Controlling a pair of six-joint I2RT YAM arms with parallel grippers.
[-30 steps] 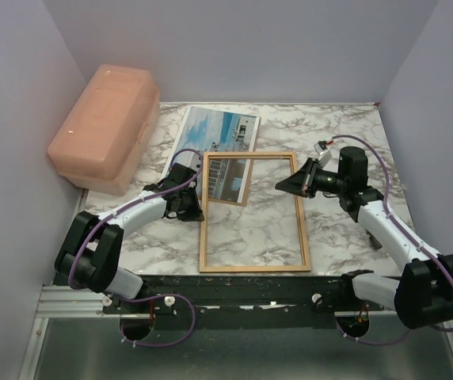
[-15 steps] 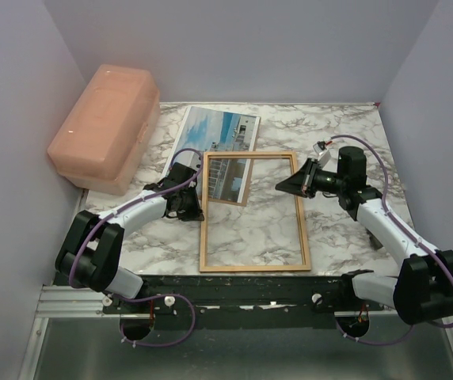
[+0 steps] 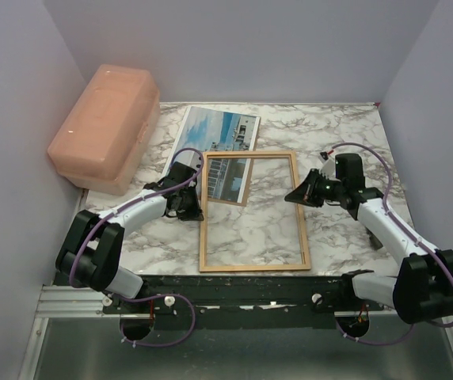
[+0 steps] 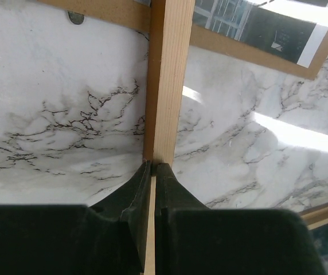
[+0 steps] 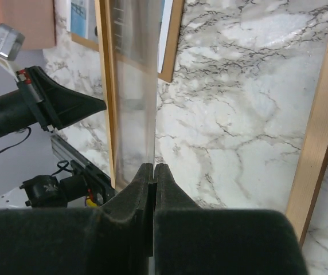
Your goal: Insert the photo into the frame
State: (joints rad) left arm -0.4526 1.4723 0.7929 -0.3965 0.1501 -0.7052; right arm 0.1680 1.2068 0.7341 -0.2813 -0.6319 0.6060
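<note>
The orange-brown wooden frame (image 3: pixel 304 229) lies flat mid-table. My left gripper (image 3: pixel 197 207) is shut on its left rail; in the left wrist view the gripper (image 4: pixel 154 166) pinches the rail of the frame (image 4: pixel 170 86). The photo (image 3: pixel 215 134), a white building against blue sky, lies on a brown backing board (image 4: pixel 112 11) at the back, its near end under the frame's top-left corner. My right gripper (image 3: pixel 291 196) hovers just inside the right rail. In the right wrist view that gripper (image 5: pixel 154 167) is shut on the edge of a clear pane (image 5: pixel 132 103), which slants down toward the left rail.
A pink plastic box (image 3: pixel 104 127) stands at the back left against the wall. Pale walls close in the marble table (image 3: pixel 337 134) on the left, back and right. The dark mounting rail (image 3: pixel 250 286) runs along the near edge.
My right gripper has dropped lower and shifted slightly right, bringing the clear pane down toward the frame. The left gripper and the frame have stayed put.
</note>
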